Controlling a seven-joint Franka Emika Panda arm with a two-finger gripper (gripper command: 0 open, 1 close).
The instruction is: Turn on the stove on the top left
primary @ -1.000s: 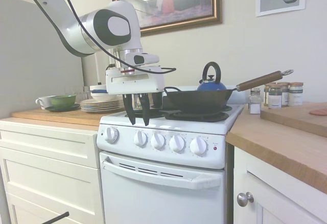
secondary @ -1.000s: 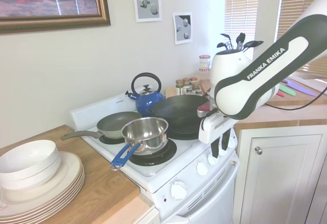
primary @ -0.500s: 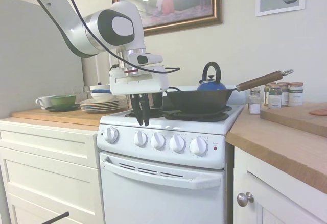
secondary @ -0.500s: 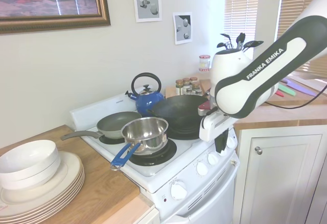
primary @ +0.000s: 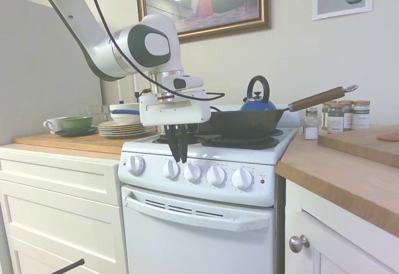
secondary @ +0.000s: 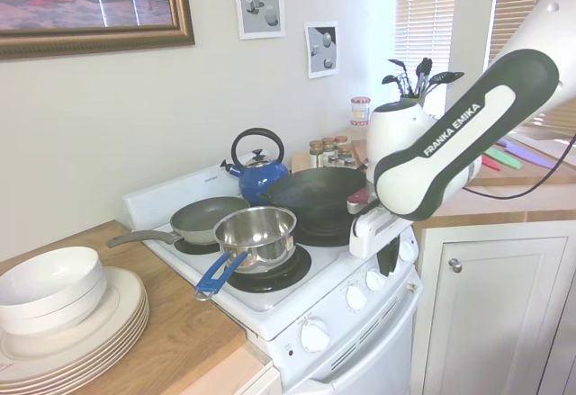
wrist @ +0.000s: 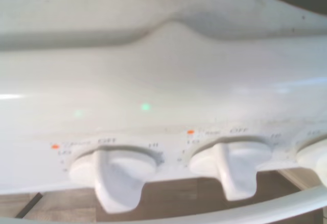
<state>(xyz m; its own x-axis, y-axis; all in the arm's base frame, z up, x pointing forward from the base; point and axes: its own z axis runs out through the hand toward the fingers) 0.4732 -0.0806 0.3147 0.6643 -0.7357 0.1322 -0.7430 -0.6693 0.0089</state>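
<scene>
**Gripper over knob row, no knob gripped yet**

Kitchen: pale wall with framed pictures, wooden countertops either side of the range, white drawer cabinets (primary: 59, 205) below the counter.

Stove (primary: 199, 224): narrow white range. It sits directly under and behind the jaws, its front panel just below the fingertips. On the coil burners beyond the jaws: black wok (primary: 246, 123), blue kettle (primary: 257, 102), a steel saucepan (secondary: 256, 233) and a grey frying pan (secondary: 202, 218). Stacked plates (secondary: 76, 318) lie on the counter well off to one side.

Gripper (primary: 177, 152): points straight down at the front edge of the cooktop. The jaws stand nearly together, a slim gap at most, with nothing between them.

Knobs: five in a row on the panel. The second knob (primary: 171, 169) sits just beneath the fingertips, apart from them as far as I can tell; the end knob (primary: 136, 165) lies off to one side. The wrist view shows two knobs (wrist: 115, 175) close up with OFF lettering above each.

Progress, judged: approach only. No knob is grasped or visibly turned. Remaining: pick the knob for the top-left burner, close on it, rotate. Which knob that is cannot be read from the blurred markings.
</scene>
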